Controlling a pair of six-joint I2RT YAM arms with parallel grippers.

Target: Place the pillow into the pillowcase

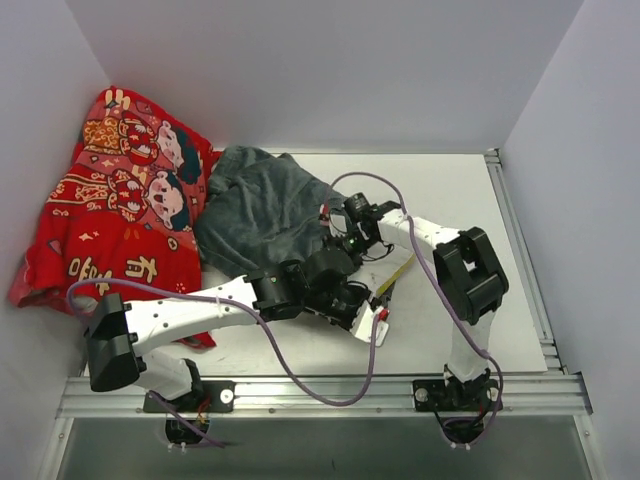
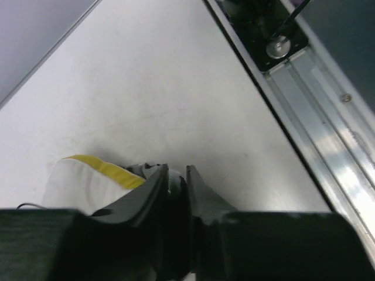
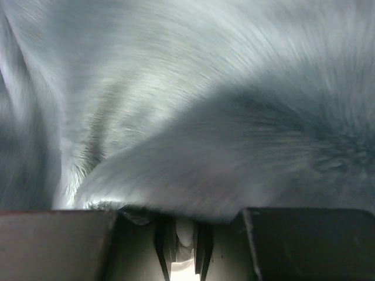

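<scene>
The pillowcase (image 1: 260, 205) lies bunched at the table's middle back, plush grey-blue face up. Only a white corner of the pillow (image 1: 398, 268) with its yellow band shows beside both grippers. My left gripper (image 1: 352, 300) is well above the table, jaws nearly together. In the left wrist view the gripper (image 2: 177, 171) is empty above the pillow's yellow-banded corner (image 2: 82, 178). My right gripper (image 1: 345, 232) is at the pillowcase's near edge. In the right wrist view plush fabric (image 3: 187, 88) drapes over the gripper (image 3: 184, 234), which is shut on pale cloth.
A red cloth with cartoon figures (image 1: 110, 200) is heaped against the left wall. An aluminium rail (image 1: 320, 395) runs along the front edge and also shows in the left wrist view (image 2: 328, 88). Another rail (image 1: 520, 250) runs along the right side. Cables loop over both arms.
</scene>
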